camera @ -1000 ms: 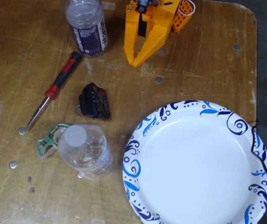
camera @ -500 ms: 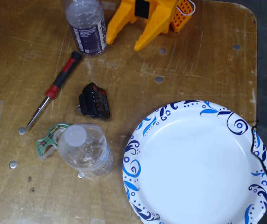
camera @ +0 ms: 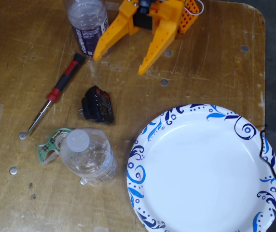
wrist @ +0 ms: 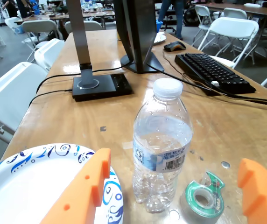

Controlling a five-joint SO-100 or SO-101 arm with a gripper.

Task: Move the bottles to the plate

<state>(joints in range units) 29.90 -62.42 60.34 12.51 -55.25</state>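
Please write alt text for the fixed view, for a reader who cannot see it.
An orange gripper, jaws spread wide and empty, reaches in from the top edge of a wooden table, beside a purple-labelled bottle. A clear bottle stands against a green tape dispenser, left of an empty blue-patterned paper plate; a screwdriver and small black device lie between.

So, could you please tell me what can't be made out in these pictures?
- Vitaminwater bottle: its top is cut off by the upper edge in the fixed view, and it is absent from the wrist view.
- Plate: cropped by the bottom edge and partly covered by an orange finger in the wrist view.
- Gripper: its base is out of frame.
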